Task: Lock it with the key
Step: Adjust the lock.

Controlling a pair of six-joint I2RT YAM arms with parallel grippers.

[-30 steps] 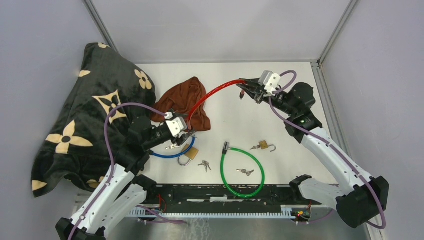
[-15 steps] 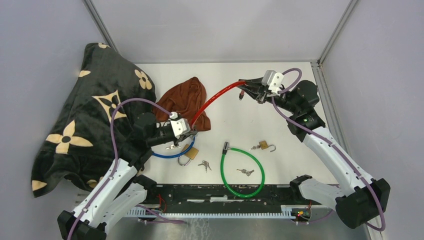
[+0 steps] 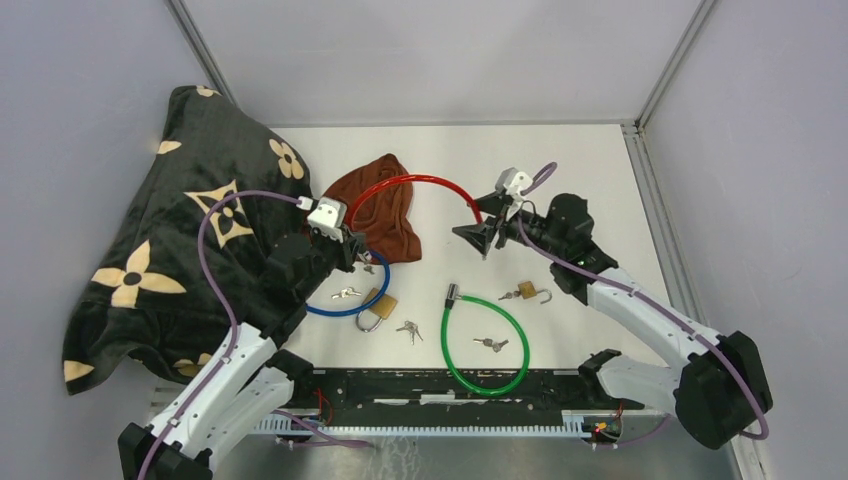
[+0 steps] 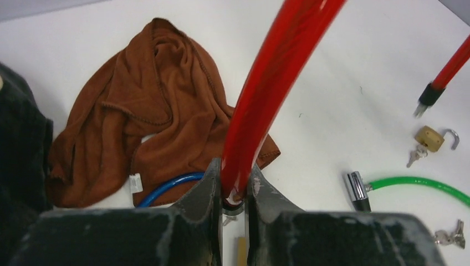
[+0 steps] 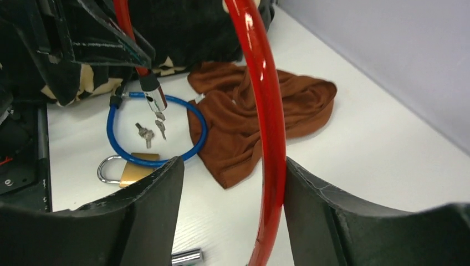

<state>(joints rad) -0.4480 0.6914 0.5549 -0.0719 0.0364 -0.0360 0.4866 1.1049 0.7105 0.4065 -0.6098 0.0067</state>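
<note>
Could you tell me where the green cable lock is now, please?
The green cable lock lies front-centre on the table in the top view, a key bunch inside its loop and a small brass padlock just beyond it.

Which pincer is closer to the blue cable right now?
Left. The left pincer sits just behind the blue cable, shut on the red cable. The right pincer is well off to its right, open around the red cable.

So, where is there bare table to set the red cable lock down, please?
Bare: the far table strip between the red cable lock and the back wall, plus its right end. Crowded: the near middle, with blue cable lock, green cable lock, padlocks and keys.
</note>
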